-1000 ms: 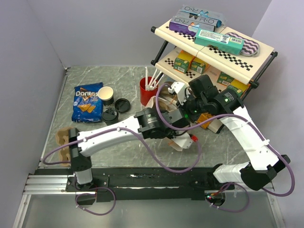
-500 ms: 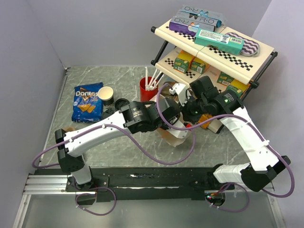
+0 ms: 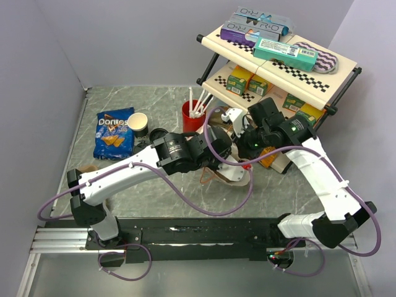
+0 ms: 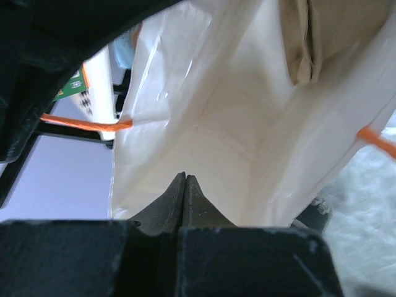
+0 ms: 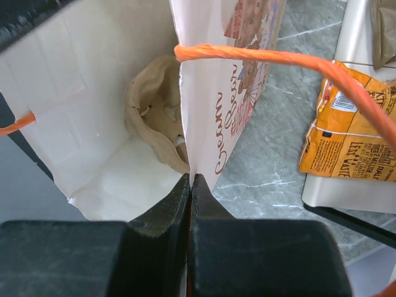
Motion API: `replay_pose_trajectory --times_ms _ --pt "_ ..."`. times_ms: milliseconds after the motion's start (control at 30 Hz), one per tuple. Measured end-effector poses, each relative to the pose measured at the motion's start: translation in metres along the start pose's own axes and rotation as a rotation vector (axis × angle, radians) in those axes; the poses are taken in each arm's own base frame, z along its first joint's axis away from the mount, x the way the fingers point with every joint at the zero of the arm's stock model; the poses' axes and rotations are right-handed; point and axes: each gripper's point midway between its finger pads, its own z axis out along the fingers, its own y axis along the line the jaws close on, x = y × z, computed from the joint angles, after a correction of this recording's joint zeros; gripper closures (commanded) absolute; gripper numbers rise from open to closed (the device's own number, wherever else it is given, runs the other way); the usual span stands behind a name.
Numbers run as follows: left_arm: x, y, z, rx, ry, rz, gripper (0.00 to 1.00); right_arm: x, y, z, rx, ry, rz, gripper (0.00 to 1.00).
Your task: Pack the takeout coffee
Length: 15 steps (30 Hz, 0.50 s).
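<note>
White paper bag (image 5: 93, 93) has its wall pinched in the closed right jaws, left jaws shut at its rim (maybe gripping, can't tell), coffee cup (image 3: 138, 124) sits lidless by the Doritos bag (image 3: 113, 135), so one slipped pinch probably collapses the bag.

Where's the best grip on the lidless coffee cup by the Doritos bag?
Likely the dark sleeve of the coffee cup, with the claw spanning its round body and coming from the right. The Doritos bag crowds its left, and the open mouth has no lid to hold.
</note>
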Motion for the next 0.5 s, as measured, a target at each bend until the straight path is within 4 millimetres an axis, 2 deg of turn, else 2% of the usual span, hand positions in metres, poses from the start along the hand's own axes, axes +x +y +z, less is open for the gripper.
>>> replay_pose_trajectory --times_ms 100,133,200,233,300,333,367,433,500 --pt "-0.005 0.0 -0.001 0.018 -0.053 -0.09 0.9 0.0 0.001 0.0 -0.007 -0.004 0.0 1.0" --pt "-0.007 0.001 -0.002 0.022 -0.072 -0.122 0.82 -0.001 0.002 0.0 -0.009 -0.005 -0.001 1.0" --pt "-0.009 0.004 -0.005 0.035 -0.125 -0.195 0.79 -0.001 0.003 -0.001 -0.012 -0.008 -0.001 1.0" --pt "-0.009 0.005 -0.007 0.043 -0.151 -0.235 0.66 -0.001 0.003 -0.001 -0.014 -0.01 -0.001 1.0" --pt "-0.008 0.003 -0.015 0.062 -0.207 -0.3 0.47 -0.001 0.003 -0.001 -0.016 -0.01 -0.001 1.0" --pt "-0.006 0.0 -0.02 0.074 -0.23 -0.328 0.35 -0.001 0.003 -0.001 -0.016 -0.01 0.0 1.0" --pt "-0.005 -0.003 -0.025 0.087 -0.255 -0.346 0.29 -0.001 0.003 -0.001 -0.017 -0.011 0.001 1.0" --pt "-0.006 -0.011 -0.036 0.114 -0.308 -0.387 0.23 -0.002 0.005 -0.001 -0.022 -0.012 0.005 1.0" --pt "-0.011 -0.014 -0.045 0.137 -0.372 -0.424 0.24 -0.002 0.007 -0.001 -0.033 -0.016 0.009 1.0"
